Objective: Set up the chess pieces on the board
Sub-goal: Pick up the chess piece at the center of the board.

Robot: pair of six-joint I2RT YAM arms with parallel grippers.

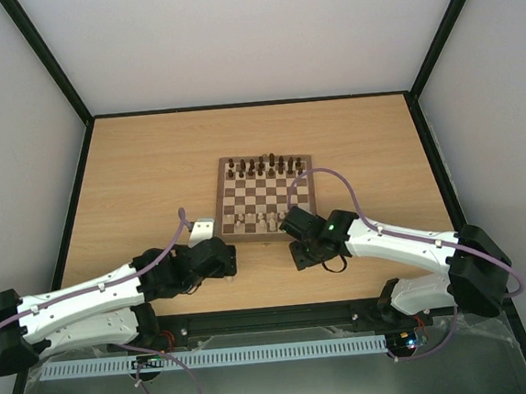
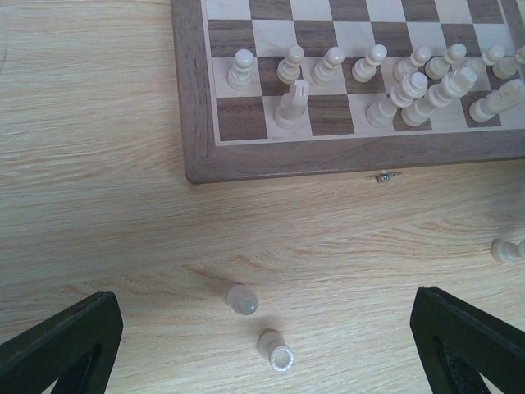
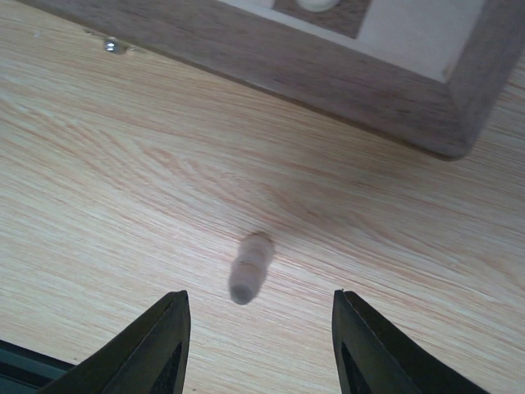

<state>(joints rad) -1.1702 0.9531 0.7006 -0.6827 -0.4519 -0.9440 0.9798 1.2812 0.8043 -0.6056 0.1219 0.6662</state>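
Chess pieces (image 2: 410, 86) partly in place on the board (image 2: 353, 156), near the middle of the light-wood tabletop (image 1: 133, 181): dark brown men (image 1: 260, 167) lined along the far edge, pale men (image 1: 256, 221) crowded in the two near rows, bunched toward the right side of the left wrist view. Off the board, on the tabletop just in front of its near border: two loose pale pieces (image 2: 242, 300), close together but not touching, the nearer one with a ringed round end toward the camera. Another pale piece (image 2: 509, 250) at the right edge of that view. Left gripper (image 2: 264, 328) spread wide, holding nothing, fingers well to either side of the two loose pieces. Right gripper (image 3: 258, 328) likewise parted and empty, low over the wood near the board's near right corner. One small blurred piece (image 3: 250, 267), seemingly on its side, just ahead of the fingertips, untouched and apart from the border. Small metal screw (image 3: 115, 47) at the foot of the board's near edge. In the top view, both grippers side by side just in front of the board.
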